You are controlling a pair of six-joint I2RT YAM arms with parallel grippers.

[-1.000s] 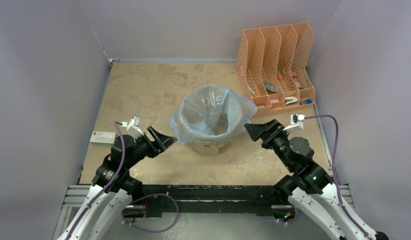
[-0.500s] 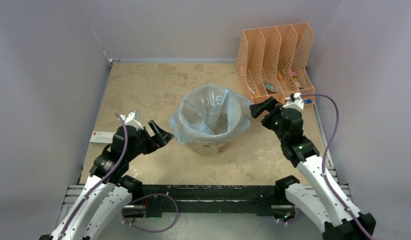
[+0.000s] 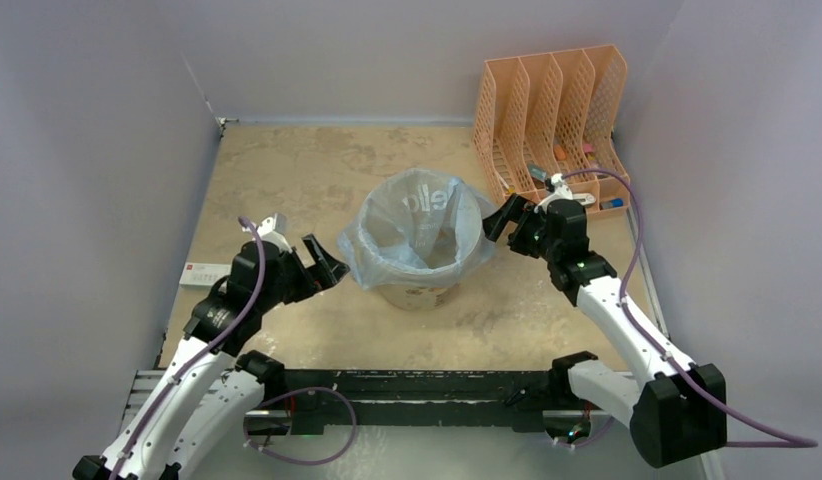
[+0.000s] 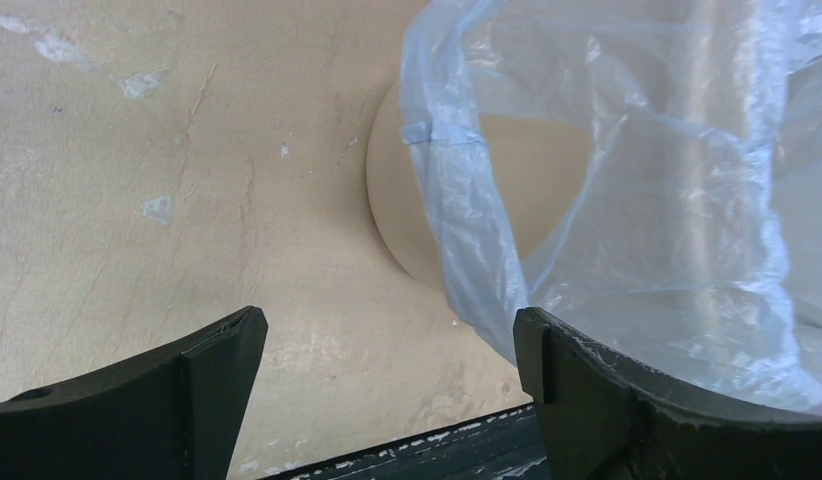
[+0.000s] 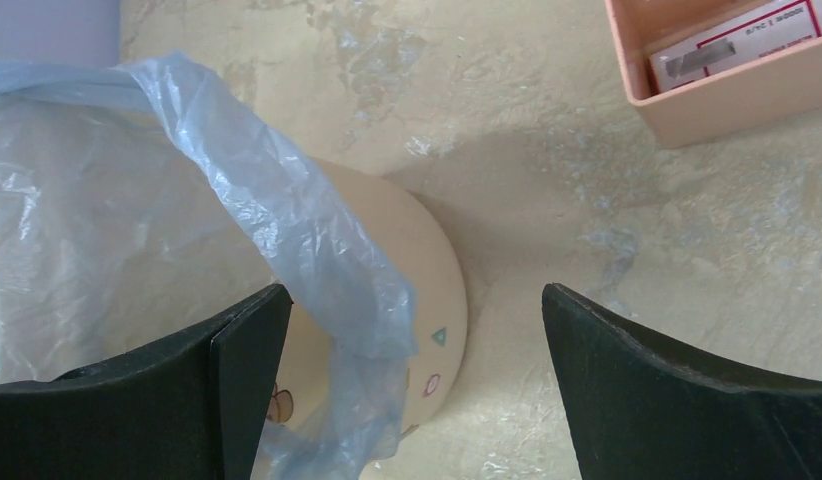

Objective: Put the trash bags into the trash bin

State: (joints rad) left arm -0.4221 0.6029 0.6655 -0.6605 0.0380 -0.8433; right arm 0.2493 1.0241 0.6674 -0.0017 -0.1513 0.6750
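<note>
Both pairs of jaws stood spread wide, nothing held. The trash bag point(image 3: 417, 225) sat inside the trash bin point(image 3: 419, 292), its hem flopped over the rim. Just ahead of the left gripper point(image 4: 387, 320), the film lay right at the tip of one jaw. Between the jaws of the right gripper point(image 5: 417, 300), a loose fold hung down the bin's side, close to one jaw. The danger — a jaw closing on one thin layer could tear it or drag the bag out. Going in too low, a fingertip would likely shove the light bin — or tip it.
</note>
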